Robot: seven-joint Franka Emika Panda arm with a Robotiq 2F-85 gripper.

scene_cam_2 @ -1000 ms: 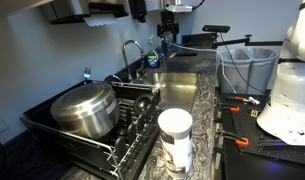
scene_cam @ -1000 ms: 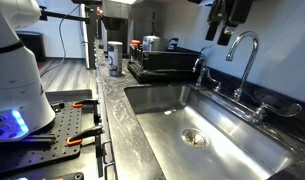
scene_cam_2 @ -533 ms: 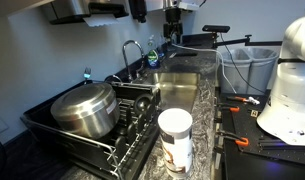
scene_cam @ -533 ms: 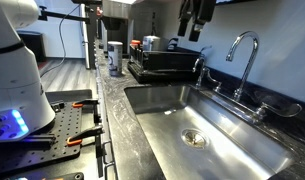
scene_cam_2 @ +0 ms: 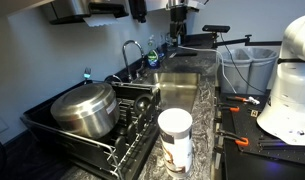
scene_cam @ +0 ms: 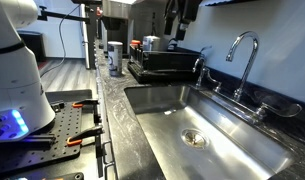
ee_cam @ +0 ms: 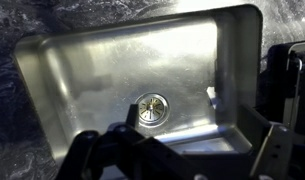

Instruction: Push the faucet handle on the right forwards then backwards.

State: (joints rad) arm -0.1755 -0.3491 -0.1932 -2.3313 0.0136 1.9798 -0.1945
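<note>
The faucet handle [scene_cam: 260, 109] is a small chrome lever at the right of the tall gooseneck spout [scene_cam: 242, 45], behind the steel sink [scene_cam: 152, 100]. A matching lever [scene_cam: 214, 86] sits on the spout's other side. My gripper [scene_cam: 182, 14] hangs high above the sink's far end, well away from the handle and touching nothing; it also shows at the top of an exterior view [scene_cam_2: 176, 10]. In the wrist view my gripper [ee_cam: 182, 165] looks open and empty, pointing straight down into the sink [ee_cam: 52, 60] over the drain [ee_cam: 150, 108]. The handles are out of the wrist view.
A black dish rack [scene_cam: 162, 65] stands beyond the sink and holds a large steel pot [scene_cam_2: 87, 110]. A tall white cup [scene_cam_2: 175, 135] stands on the counter beside it. A green dish soap bottle stands near the spout [scene_cam_2: 130, 50].
My gripper has moved away from the spout, along the top of the scene toward the dish rack. The handles have not visibly moved.
</note>
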